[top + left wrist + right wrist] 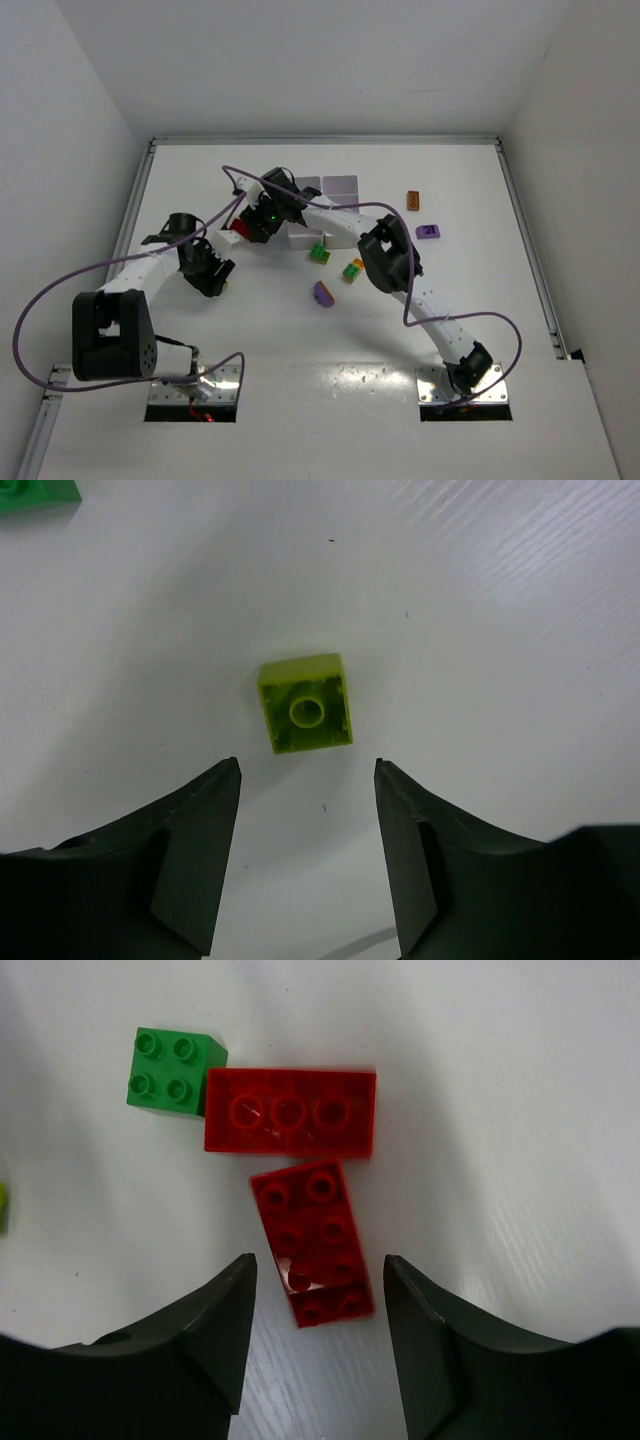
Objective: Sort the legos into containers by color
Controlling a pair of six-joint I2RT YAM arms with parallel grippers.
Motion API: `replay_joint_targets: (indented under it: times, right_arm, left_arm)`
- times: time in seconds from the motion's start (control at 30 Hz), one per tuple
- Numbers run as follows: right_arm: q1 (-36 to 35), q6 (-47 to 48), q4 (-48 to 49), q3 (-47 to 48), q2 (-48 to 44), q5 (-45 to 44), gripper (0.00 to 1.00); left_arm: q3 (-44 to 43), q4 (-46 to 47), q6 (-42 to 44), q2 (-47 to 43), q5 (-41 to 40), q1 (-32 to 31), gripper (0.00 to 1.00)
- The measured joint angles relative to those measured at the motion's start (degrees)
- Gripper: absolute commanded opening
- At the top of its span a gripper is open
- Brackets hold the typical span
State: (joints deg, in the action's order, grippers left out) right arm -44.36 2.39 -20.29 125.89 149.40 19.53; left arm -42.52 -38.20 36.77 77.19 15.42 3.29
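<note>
In the left wrist view my left gripper (308,772) is open and empty, with a lime-yellow brick (305,702) lying hollow side up on the table just ahead of its tips. In the right wrist view my right gripper (320,1262) is open, its tips on either side of the near end of a red brick (312,1242) lying studs up. A second red brick (290,1110) lies hollow side up beyond it, touching a green brick (172,1068). In the top view the left gripper (208,272) and right gripper (250,222) are left of the white tray (340,186), which the right arm partly hides.
Right of the tray lie an orange-brown brick (413,201) and a purple brick (428,231). In front of it lie a multicoloured clump (319,253), a second clump (353,270) and a purple rounded piece (323,293). A green brick's corner (35,492) shows at the left wrist view's top left.
</note>
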Motion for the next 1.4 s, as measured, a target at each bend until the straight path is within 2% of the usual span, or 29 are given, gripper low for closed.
replay_joint_targets:
  times: [0.17,0.37,0.5,0.6,0.7,0.87,0.97,1.13,1.23,1.4]
  right_arm:
    - [0.00,-0.09,-0.13,-0.07,0.00,0.37,0.64]
    - [0.00,-1.86,2.43,-5.09,-4.46,1.84,0.64]
    - [0.02,-3.56,3.96,-7.58,-12.07,3.15,0.64]
    - [0.61,-3.91,5.03,-11.04,-20.37,3.63,0.65]
    - [2.43,-3.13,6.05,-19.02,-32.06,4.70,0.65]
    - [11.30,1.53,6.38,-39.98,-54.55,6.32,0.64]
    - [15.89,4.31,3.37,-47.69,-61.90,5.88,0.64]
    - [18.99,8.83,-3.61,-58.86,-70.14,4.85,0.62]
    - [20.20,10.60,-7.02,-64.06,-74.01,3.85,0.64]
    - [24.68,11.04,-10.62,-67.52,-78.51,1.66,0.65]
  left_arm:
    - [1.20,-0.50,-0.52,-5.73,3.17,2.01,0.62]
    - [1.05,-0.72,-3.04,-21.51,9.77,3.50,0.63]
    - [-1.97,-2.34,-5.79,-27.54,13.79,3.52,0.65]
    - [-5.38,-3.74,-6.47,-27.47,17.05,3.02,0.65]
    - [-7.82,-5.92,-5.68,-25.79,20.13,0.96,0.65]
    - [-8.68,-8.48,-2.36,-21.16,23.10,-6.51,0.65]
    - [-10.40,-9.42,-1.29,-15.30,24.04,-12.85,0.65]
    - [-11.56,-7.91,-1.07,-8.79,23.47,-25.53,0.65]
    - [-11.50,-4.33,-3.04,-6.27,20.44,-32.11,0.65]
    - [-8.83,5.16,-9.16,-4.55,14.03,-38.73,0.65]
